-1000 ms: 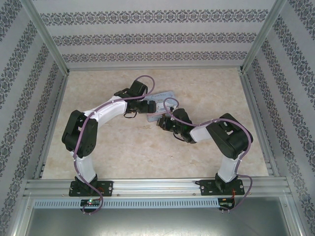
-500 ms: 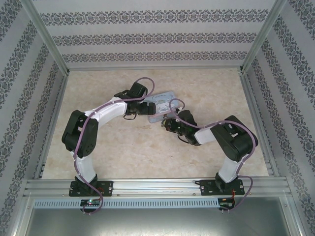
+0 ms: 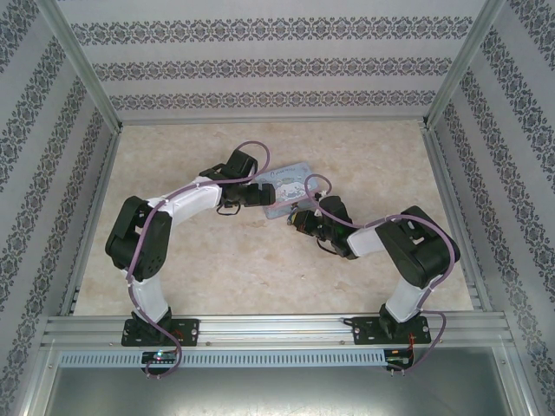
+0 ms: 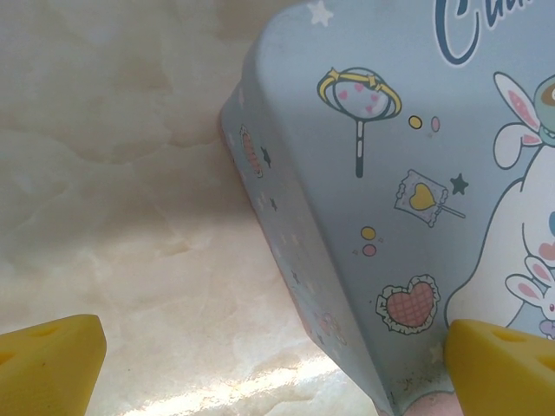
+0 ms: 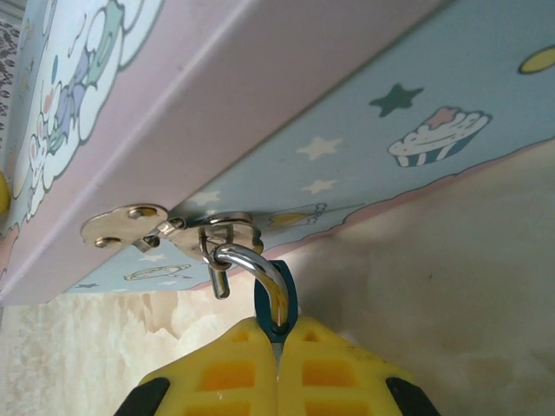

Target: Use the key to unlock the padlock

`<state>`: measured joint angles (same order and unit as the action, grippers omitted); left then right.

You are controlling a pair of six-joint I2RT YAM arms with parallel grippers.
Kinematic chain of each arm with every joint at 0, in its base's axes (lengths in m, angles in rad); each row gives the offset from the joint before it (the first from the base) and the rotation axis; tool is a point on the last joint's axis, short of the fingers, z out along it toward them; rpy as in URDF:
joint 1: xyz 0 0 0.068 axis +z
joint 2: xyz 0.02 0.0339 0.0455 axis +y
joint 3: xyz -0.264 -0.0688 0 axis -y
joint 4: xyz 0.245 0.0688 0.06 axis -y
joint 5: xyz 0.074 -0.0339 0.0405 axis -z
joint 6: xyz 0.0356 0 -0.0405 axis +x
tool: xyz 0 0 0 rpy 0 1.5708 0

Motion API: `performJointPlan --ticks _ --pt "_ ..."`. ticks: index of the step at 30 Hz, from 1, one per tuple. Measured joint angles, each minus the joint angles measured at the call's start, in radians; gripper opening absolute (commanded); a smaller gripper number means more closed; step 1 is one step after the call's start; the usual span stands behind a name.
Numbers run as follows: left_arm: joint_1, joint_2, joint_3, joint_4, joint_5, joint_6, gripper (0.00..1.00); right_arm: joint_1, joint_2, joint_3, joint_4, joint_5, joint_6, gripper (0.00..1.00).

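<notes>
Within 1 second the tin box (image 3: 284, 179) near the tabletop's (image 3: 225, 277) middle has turned slightly, tugged by the right gripper (image 5: 277, 345) clamped on the padlock (image 5: 276, 305) hanging from its hasp (image 5: 201, 227), while the left gripper (image 4: 277, 360), jaws wide, straddles its corner, likely steadying it for the key.

R tool (image 3: 299, 223) slid right; tin box (image 3: 290, 176) turned w/ it.

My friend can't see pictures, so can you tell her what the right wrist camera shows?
Two yellow fingers pressed together pinch a tiny dark teal padlock, whose silvery shackle hooks through a metal hasp on a pastel-blue tin box printed with stars and a cupcake. A pale marble table lies beneath.
</notes>
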<state>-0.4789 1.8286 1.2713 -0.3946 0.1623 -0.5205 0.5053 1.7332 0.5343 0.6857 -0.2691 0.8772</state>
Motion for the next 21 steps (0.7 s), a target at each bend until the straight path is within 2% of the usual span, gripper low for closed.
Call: performJointPlan --ticks 21 --pt "-0.064 -0.005 0.003 0.006 -0.164 0.027 1.0 -0.029 0.144 -0.068 0.363 -0.071 0.283 0.0"
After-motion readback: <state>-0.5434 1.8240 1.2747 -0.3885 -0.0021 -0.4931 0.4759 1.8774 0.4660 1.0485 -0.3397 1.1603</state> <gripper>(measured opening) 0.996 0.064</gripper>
